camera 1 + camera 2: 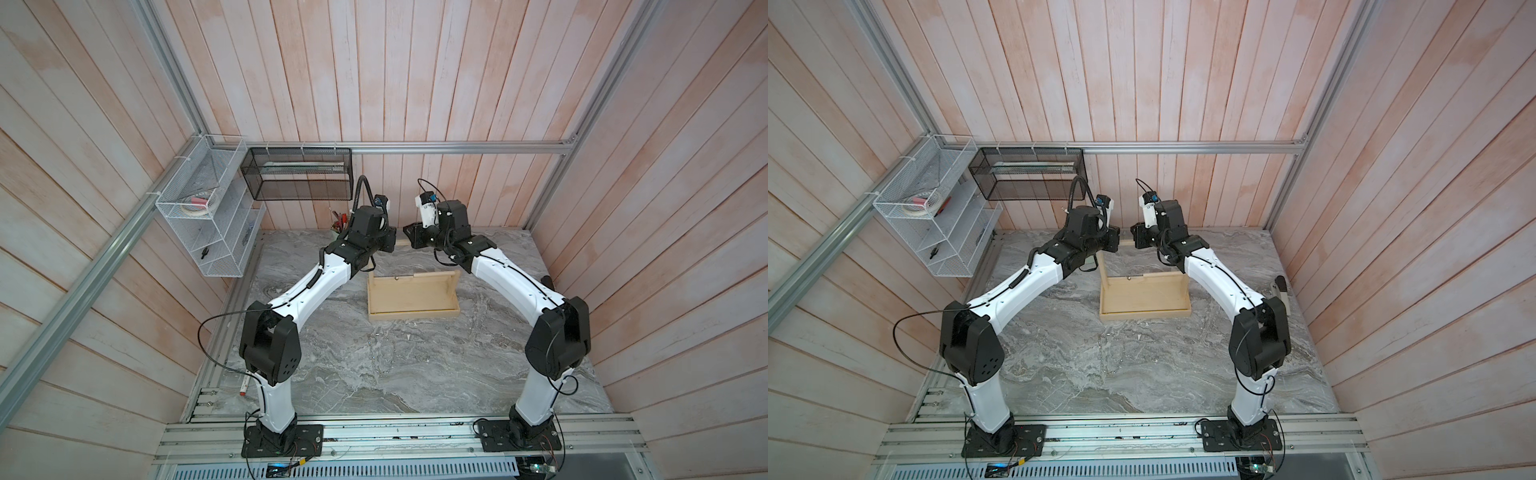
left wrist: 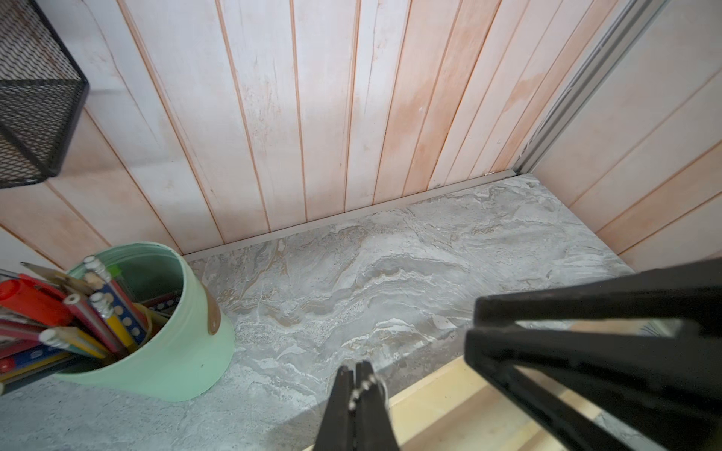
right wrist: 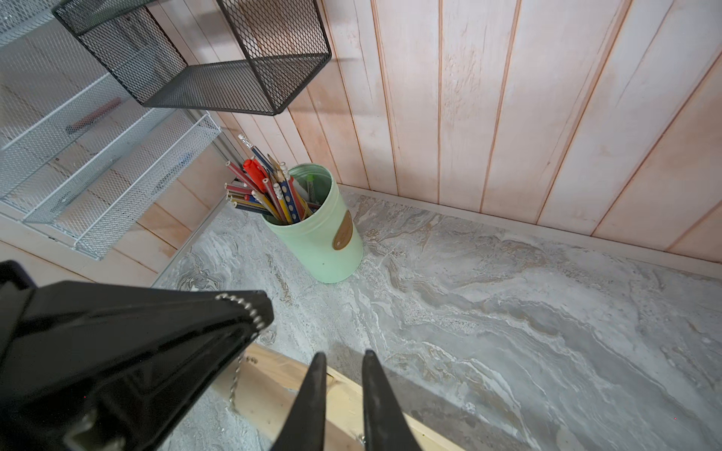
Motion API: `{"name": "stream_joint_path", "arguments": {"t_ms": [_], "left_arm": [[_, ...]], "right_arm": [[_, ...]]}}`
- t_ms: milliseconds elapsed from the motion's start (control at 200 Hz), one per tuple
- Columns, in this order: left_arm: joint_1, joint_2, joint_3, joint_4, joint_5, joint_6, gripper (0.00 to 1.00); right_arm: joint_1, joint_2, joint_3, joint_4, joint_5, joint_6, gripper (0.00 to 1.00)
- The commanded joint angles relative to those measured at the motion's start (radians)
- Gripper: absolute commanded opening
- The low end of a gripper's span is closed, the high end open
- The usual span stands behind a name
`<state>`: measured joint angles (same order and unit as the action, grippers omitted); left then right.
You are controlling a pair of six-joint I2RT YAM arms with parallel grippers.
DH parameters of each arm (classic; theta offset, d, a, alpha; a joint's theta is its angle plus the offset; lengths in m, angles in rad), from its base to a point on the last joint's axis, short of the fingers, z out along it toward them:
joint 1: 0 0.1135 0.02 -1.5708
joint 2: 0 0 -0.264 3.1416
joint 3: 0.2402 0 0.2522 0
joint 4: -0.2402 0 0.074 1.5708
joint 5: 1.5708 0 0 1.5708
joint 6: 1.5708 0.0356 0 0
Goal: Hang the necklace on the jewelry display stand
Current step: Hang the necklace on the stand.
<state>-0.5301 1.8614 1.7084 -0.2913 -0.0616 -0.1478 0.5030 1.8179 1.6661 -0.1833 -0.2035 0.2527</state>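
Because the necklace (image 3: 244,304) is so fine, slow hands matter. On the counter (image 1: 374,365) stands the jewelry display stand (image 1: 415,314). Above its top bar (image 3: 273,390) the left gripper (image 2: 355,367) has jaws pinched on the chain, one strand dangling beside the bar. Opposite, the right gripper (image 3: 342,353) shows jaws narrowly parted, empty. I'd lower the chain across before releasing.
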Motion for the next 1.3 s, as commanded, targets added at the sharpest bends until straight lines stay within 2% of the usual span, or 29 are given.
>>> {"name": "stream_joint_path", "arguments": {"t_ms": [0,305,560,800,870,995,1060,1180,1295], "left_arm": [[-0.001,-0.052,-0.019,-0.009,-0.018,-0.013,0.00],[-0.004,-0.109,-0.082,-0.004,0.018,-0.036,0.00],[-0.004,-0.147,-0.159,0.013,0.033,-0.054,0.06],[-0.005,-0.159,-0.146,-0.004,0.060,-0.045,0.14],[-0.008,-0.166,-0.132,-0.016,0.058,-0.034,0.23],[-0.010,-0.174,-0.106,-0.040,0.058,-0.016,0.43],[-0.010,-0.178,-0.090,-0.057,0.057,-0.016,0.48],[-0.010,-0.206,-0.077,-0.091,0.075,-0.025,0.65],[-0.010,-0.257,-0.069,-0.145,0.078,-0.044,0.74]], "right_arm": [[-0.001,-0.083,-0.015,0.006,-0.005,-0.010,0.21],[-0.002,-0.160,-0.114,0.031,0.014,-0.001,0.21],[0.005,-0.245,-0.224,0.030,0.013,0.027,0.21],[0.077,-0.344,-0.308,-0.020,0.051,0.039,0.25],[0.106,-0.367,-0.328,-0.047,0.065,0.041,0.30],[0.151,-0.407,-0.379,-0.081,0.104,0.056,0.31],[0.165,-0.434,-0.412,-0.087,0.115,0.072,0.31],[0.187,-0.477,-0.464,-0.111,0.128,0.104,0.31],[0.220,-0.500,-0.520,-0.131,0.158,0.133,0.32]]}}
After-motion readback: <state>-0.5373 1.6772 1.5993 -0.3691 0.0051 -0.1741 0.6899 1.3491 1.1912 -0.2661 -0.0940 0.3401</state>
